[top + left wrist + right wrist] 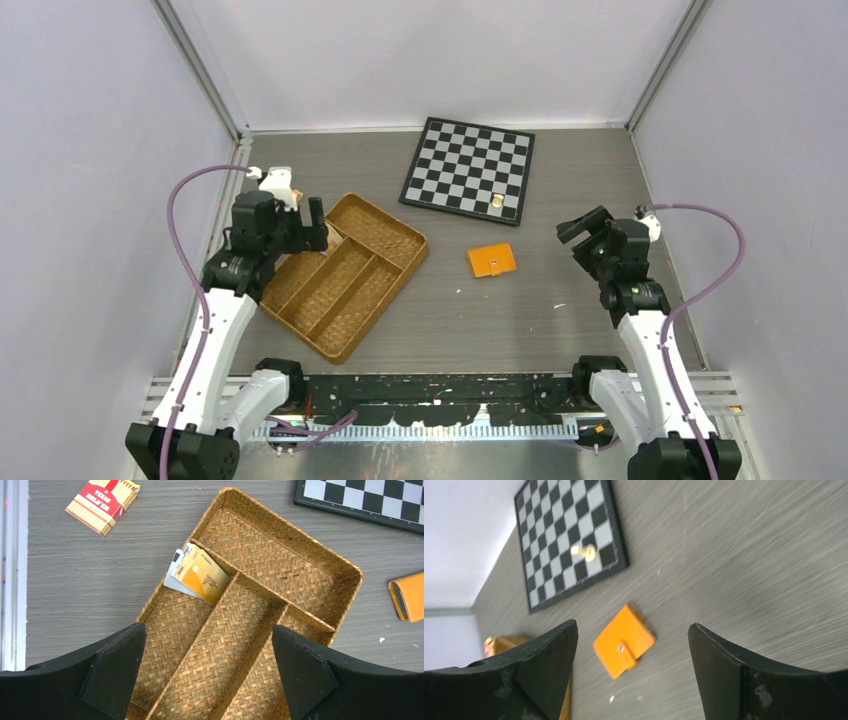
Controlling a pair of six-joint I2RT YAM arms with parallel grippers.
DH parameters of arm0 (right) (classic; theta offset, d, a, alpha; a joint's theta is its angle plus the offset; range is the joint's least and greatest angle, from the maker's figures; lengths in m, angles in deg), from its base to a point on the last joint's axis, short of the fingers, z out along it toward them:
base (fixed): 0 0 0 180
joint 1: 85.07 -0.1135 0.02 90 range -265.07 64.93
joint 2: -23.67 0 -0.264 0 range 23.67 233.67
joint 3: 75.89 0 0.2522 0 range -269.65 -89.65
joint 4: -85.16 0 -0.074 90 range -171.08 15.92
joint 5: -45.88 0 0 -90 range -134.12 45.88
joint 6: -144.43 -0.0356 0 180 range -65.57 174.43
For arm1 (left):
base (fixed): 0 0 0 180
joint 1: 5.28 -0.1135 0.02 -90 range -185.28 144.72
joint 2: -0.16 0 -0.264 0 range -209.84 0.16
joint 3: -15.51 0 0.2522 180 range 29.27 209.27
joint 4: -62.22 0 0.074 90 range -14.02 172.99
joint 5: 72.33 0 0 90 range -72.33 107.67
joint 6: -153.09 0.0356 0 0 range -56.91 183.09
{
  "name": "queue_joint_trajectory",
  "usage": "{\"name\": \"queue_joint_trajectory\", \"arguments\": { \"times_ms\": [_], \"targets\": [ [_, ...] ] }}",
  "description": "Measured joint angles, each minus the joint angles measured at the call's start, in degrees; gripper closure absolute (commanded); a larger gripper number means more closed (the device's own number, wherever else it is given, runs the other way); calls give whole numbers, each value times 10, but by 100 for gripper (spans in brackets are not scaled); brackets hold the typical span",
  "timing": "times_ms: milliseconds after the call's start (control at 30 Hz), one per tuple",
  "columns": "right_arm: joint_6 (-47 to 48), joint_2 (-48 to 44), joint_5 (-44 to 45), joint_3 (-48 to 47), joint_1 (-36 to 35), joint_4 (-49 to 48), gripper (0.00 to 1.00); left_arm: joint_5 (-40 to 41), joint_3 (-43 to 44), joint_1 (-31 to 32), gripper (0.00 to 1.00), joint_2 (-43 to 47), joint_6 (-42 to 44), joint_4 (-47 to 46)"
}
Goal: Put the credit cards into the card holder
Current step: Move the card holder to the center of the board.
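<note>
The credit cards [200, 572] lie stacked at the far end of a long compartment of the woven tray [280, 555]. A gold-yellow card is on top of a white-grey card with a dark stripe. My left gripper [207, 630] is open and empty above the tray, short of the cards; it also shows in the top view [300, 215]. The orange card holder [492, 260] lies folded shut on the table, its snap up [624, 641]. My right gripper [632, 626] is open and empty, raised to the holder's right [578, 235].
A chessboard [468, 168] lies at the back with one small gold piece [496, 201] near its front edge. A red-and-tan packet [102, 504] lies on the table left of the tray. Walls close in the table on three sides.
</note>
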Motion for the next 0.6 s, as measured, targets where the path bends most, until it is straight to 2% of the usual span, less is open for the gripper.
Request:
{"name": "queue_joint_trajectory", "arguments": {
  "times_ms": [100, 233, 367, 600],
  "targets": [
    [-53, 20, -71, 18, -3, 0, 22, -5, 0, 10, 0, 0, 0, 0],
    [-112, 23, -111, 66, -20, -2, 25, -14, 0, 20, 0, 0, 0, 0],
    [-158, 37, -118, 97, -56, -17, 26, -21, 0, 28, 0, 0, 0, 0],
    [-192, 122, -105, 98, -138, -84, 29, -35, 0, 33, 0, -4, 0, 0]
  ]
}}
